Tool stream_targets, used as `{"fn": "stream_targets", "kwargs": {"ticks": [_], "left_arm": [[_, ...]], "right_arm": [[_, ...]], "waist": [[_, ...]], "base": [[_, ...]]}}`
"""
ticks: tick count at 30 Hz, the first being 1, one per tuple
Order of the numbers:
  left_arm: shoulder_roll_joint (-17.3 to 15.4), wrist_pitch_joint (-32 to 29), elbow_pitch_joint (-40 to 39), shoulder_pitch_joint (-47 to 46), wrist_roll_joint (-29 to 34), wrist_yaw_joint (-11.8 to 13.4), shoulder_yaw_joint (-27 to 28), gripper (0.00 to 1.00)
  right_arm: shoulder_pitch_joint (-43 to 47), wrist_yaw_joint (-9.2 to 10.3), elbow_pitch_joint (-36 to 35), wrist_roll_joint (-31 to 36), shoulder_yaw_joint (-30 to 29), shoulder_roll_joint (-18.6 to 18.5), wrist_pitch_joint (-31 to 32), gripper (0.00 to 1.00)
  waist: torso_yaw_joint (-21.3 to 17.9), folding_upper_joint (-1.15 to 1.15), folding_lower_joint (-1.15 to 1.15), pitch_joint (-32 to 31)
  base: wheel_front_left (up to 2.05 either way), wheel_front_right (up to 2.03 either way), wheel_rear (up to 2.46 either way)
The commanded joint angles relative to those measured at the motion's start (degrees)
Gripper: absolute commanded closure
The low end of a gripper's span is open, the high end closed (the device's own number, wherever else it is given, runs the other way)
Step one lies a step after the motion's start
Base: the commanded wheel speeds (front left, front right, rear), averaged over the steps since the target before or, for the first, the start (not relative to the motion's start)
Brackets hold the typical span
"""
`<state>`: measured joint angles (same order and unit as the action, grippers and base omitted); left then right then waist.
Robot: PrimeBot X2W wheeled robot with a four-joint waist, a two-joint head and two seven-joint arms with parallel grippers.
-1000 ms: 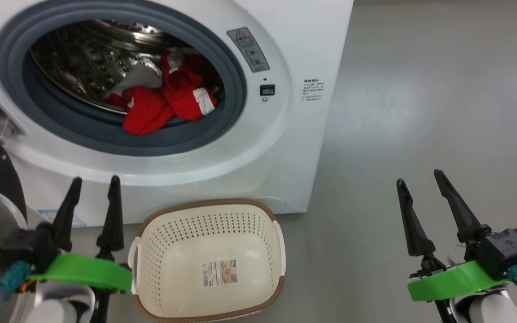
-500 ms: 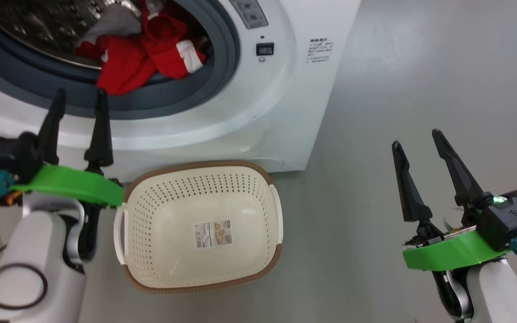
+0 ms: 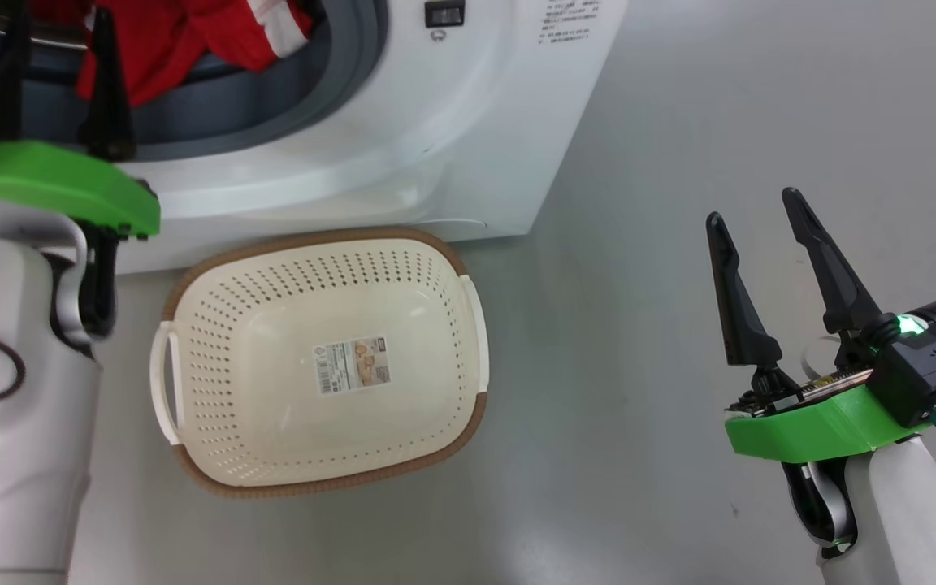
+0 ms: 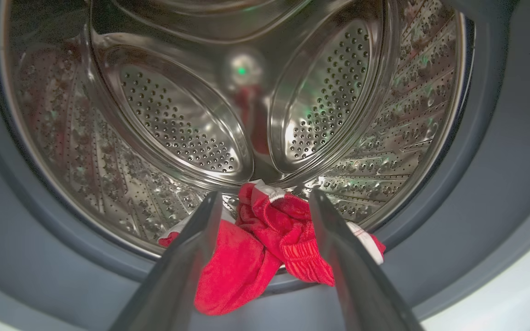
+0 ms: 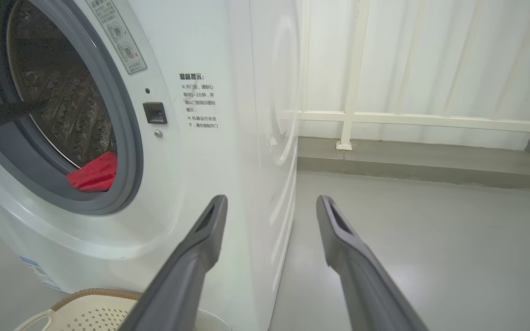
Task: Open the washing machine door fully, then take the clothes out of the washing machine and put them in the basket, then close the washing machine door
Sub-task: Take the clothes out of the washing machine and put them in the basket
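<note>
The clothes (image 4: 265, 248) lie heaped red at the front lip of the drum (image 4: 168, 119), lower centre of the left wrist view. The basket (image 3: 232, 390), mid-frame below the washing machine (image 3: 435, 146), holds none. Opening looks done; unloading and closing remain. The left gripper (image 4: 265, 193) gapes wide and empty, aimed at the heap. The right gripper (image 3: 751, 203), lower right, is also wide open and empty, but aimed away from the heap. A notice (image 5: 199, 101) is headed 温馨提示; the basket's label (image 3: 352, 366) is unreadable.
</note>
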<state>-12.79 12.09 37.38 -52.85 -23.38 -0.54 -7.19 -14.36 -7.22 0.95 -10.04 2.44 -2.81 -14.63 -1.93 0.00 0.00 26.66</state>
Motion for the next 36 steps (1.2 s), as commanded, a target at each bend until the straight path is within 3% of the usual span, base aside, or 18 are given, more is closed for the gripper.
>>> {"fn": "stream_targets", "kwargs": {"ticks": [1, 10, 18, 36], "left_arm": [[-2.9, -0.5, 0.4, -2.3, 0.8, -0.1, 1.0, 0.0], [-3.0, -2.6, 11.6, -12.1, 2.1, 0.0, -1.1, 0.0], [-5.1, -6.5, 21.2, -18.6, 4.5, 1.4, -3.3, 0.0], [-8.7, -15.6, 32.5, -25.1, 7.7, 5.5, -7.3, 0.0]], "right_arm": [[-0.8, -0.26, -1.7, 0.0, 1.3, -0.1, -0.4, 0.0], [-2.8, -0.26, -1.5, -0.2, 2.4, -0.1, -0.4, 0.0], [-4.1, -0.26, -0.3, -1.2, 3.7, -0.1, -0.4, 0.0], [-5.4, -0.26, 1.2, -2.8, 6.1, -0.1, -0.4, 0.0]], "waist": [[-1.4, 0.0, 0.0, 2.3], [-3.1, 0.0, 0.0, 5.7], [-4.9, 0.0, 0.0, 7.6], [-8.2, 0.0, 0.0, 9.8]], "base": [[0.0, 0.0, 0.0], [0.0, 0.0, 0.0], [0.0, 0.0, 0.0], [0.0, 0.0, 0.0]]}}
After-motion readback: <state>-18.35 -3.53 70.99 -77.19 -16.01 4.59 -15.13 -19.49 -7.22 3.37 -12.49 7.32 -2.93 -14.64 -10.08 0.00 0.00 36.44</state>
